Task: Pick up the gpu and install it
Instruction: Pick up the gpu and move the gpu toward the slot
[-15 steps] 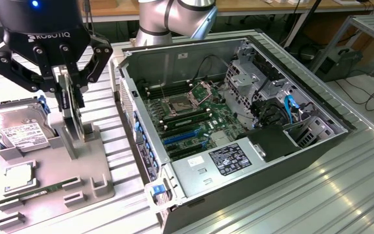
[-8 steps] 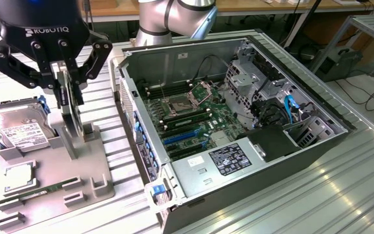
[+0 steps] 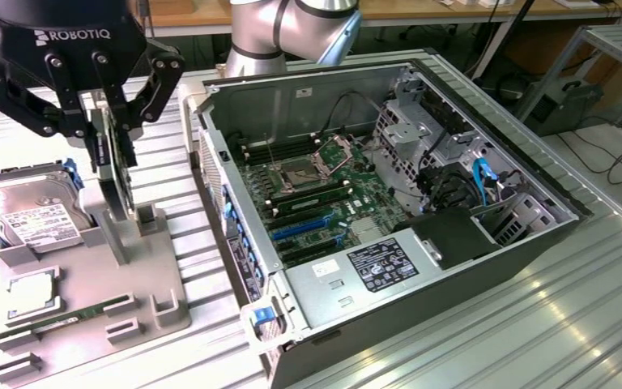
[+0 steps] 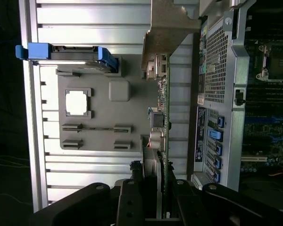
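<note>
The gpu [image 3: 117,182] stands on edge, a thin dark card hanging straight down over the grey holder tray [image 3: 149,300] at the exterior view's left. My gripper [image 3: 111,121] is above it, shut on the card's upper edge with a finger on each face. I cannot tell whether its lower edge still touches the tray's posts. In the wrist view the gpu [image 4: 162,117] appears edge-on, green board with its silver bracket [image 4: 167,28] at the far end, and my gripper [image 4: 155,195] clamps it.
The open computer case [image 3: 527,174] lies at the exterior view's right, with blue expansion slots [image 3: 300,227] on its motherboard. On the tray sit a hard drive [image 3: 30,215], a CPU [image 3: 30,288] and a RAM stick [image 3: 68,316]. The slatted metal table [image 3: 570,324] surrounds everything.
</note>
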`<act>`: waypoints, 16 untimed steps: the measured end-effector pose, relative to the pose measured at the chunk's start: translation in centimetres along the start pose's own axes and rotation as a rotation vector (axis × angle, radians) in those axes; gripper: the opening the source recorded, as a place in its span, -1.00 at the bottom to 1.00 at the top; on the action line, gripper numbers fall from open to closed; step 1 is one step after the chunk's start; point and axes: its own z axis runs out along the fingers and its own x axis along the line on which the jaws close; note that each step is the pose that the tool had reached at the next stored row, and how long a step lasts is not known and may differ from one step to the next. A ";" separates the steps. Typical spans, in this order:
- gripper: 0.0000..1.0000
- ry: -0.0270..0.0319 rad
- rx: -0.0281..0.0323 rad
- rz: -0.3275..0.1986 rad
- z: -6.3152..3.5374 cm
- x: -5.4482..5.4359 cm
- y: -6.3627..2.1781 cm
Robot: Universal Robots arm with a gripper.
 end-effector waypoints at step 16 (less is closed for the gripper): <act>-0.44 0.0000 0.0000 0.000 -1.85 0.0 -0.12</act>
